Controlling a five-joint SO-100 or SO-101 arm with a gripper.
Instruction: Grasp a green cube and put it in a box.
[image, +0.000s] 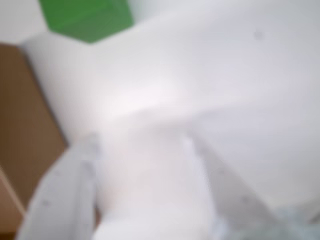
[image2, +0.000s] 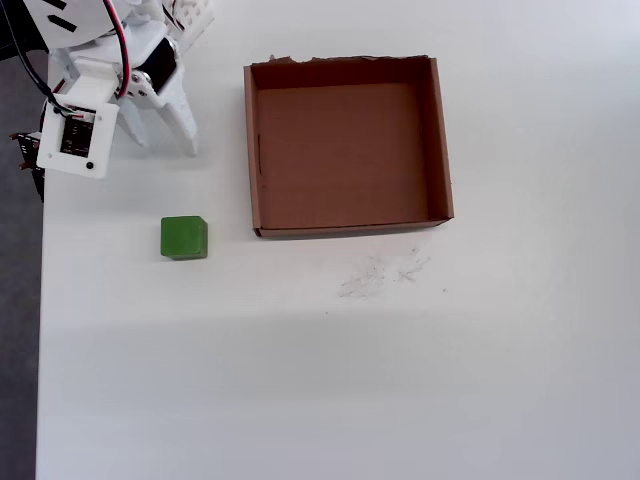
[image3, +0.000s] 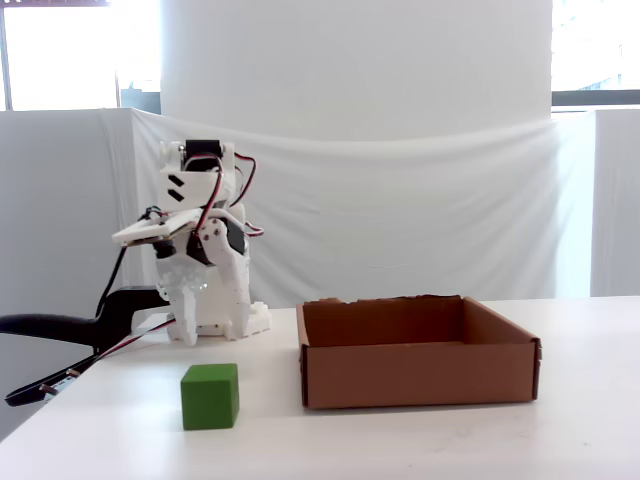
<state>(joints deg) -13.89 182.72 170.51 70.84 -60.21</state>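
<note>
I see little on the white table (image2: 300, 400) besides the task's things: a faint patch of scuff marks (image2: 385, 272) just in front of the box's near wall in the overhead view, and red and black wires (image3: 232, 195) on the arm. Behind the table hangs a white cloth backdrop (image3: 400, 220). Nothing lies between the cube and the claw, and nothing between the cube and the box.

I count one green cube (image2: 184, 238), one box (image2: 440, 130) and one arm with one claw (image2: 160, 140).

The cube is solid matte green with softly rounded edges, sitting flat on the table, left of the box's near left corner in the overhead view and apart from it. The box is a shallow brown cardboard tray, empty, its far rim ragged.

The claw's two white fingers (image2: 185, 130) stand spread apart, holding nothing, up-frame from the cube in the overhead view. The wrist view is badly blurred; I make out only the cube (image: 86, 19) at its top edge and brown cardboard (image: 22, 130) at left.
</note>
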